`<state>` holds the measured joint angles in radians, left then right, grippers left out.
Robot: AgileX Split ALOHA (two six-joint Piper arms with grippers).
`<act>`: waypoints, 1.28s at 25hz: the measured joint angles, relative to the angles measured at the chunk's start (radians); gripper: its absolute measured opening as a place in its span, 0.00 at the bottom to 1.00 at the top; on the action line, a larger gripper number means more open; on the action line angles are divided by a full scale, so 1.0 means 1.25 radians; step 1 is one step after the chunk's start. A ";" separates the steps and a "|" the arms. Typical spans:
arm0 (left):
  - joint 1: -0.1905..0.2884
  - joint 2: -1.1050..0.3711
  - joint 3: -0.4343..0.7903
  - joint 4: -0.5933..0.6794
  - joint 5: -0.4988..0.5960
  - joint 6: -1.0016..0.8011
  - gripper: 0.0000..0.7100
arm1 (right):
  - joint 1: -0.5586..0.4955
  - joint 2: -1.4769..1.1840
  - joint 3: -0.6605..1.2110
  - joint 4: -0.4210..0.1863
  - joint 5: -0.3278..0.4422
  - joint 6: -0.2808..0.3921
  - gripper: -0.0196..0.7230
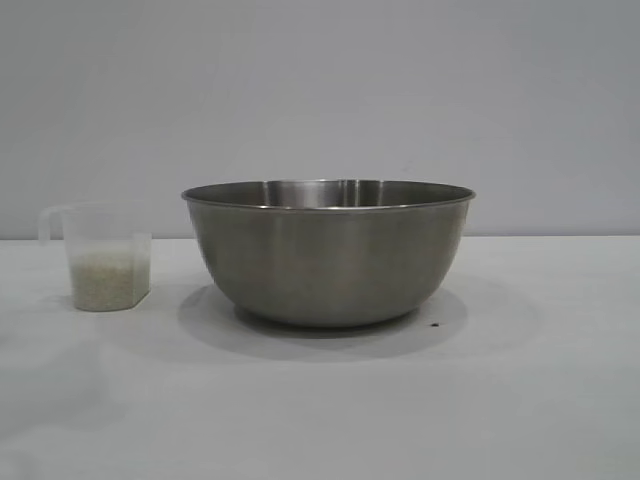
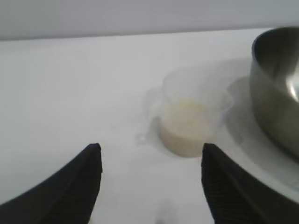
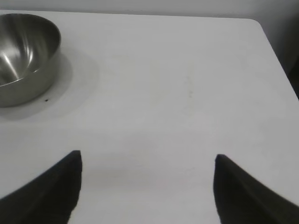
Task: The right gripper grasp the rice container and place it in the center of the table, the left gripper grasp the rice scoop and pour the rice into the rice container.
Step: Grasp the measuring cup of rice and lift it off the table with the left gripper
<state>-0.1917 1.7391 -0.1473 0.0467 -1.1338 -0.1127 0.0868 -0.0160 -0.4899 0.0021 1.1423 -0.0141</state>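
Exterior view: the rice container (image 1: 328, 255) stands upright at the middle of the counter (image 1: 540, 380), its rolled rim level. The rice scoop (image 1: 107, 256) stands upright just beside it on the left, not touching, with its handle pointing away from the bowl. The rice (image 1: 108, 280) fills roughly the lower half of the scoop. A small dark speck (image 1: 435, 324) lies on the counter near the bowl's base. Neither arm appears in this view.

Left wrist view: the left pincer (image 2: 152, 184) hangs above the counter (image 2: 70, 93) with its fingers spread and nothing between them. The rice scoop (image 2: 191, 116) sits ahead of the fingertips, apart from them, with rice (image 2: 184, 128) visible inside. The rice container (image 2: 278, 88) is close beside the scoop.

Right wrist view: the right pincer (image 3: 147, 186) is spread wide over bare counter (image 3: 177, 84), holding nothing. The rice container (image 3: 25, 56) stands well apart from it, its interior empty as far as can be seen. The dark speck (image 3: 46, 100) lies beside the bowl's base.
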 joint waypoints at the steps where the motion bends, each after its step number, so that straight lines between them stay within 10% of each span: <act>1: 0.000 0.019 -0.008 0.001 0.000 -0.006 0.56 | 0.000 0.000 0.000 0.000 0.000 0.000 0.76; 9: 0.000 0.060 -0.068 -0.002 -0.002 -0.013 0.56 | 0.000 0.000 0.000 0.000 0.000 0.000 0.76; 17: 0.000 0.105 -0.115 -0.004 -0.003 0.002 0.34 | 0.000 0.000 0.000 0.000 0.000 0.000 0.76; 32: 0.000 0.209 -0.218 -0.004 -0.003 0.026 0.36 | 0.000 0.000 0.000 0.002 0.000 0.000 0.76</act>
<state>-0.1917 2.0005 -0.4200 0.0417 -1.1376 -0.0796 0.0868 -0.0160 -0.4899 0.0043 1.1423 -0.0141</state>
